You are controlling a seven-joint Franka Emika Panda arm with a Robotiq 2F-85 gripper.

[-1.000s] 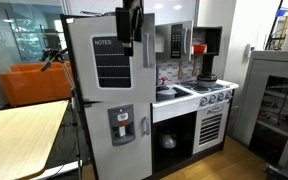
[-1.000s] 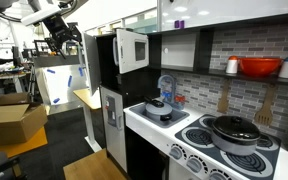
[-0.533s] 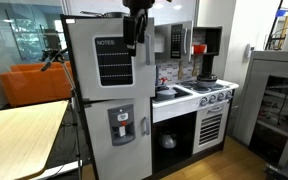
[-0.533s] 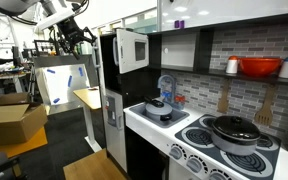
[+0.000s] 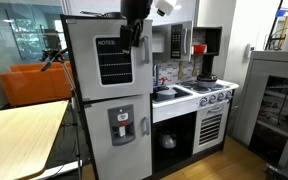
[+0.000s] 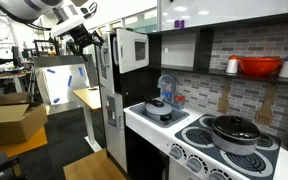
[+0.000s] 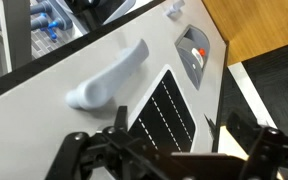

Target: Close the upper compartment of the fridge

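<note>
The fridge (image 5: 104, 140) stands flush against the sink-end edge of the counter (image 5: 184, 101). Its upper compartment (image 5: 109, 55) still stands visibly ajar. The pincer (image 5: 132, 32) hangs near the door's top corner on the handle side. In the wrist view its fingers (image 7: 84, 150) are spread wide with nothing between them, over the chalkboard panel (image 7: 169, 105) and beside the handle (image 7: 109, 80). The closing push does not seem to be at its end yet. The next move likely calls for a short, square press on the door face.
</note>
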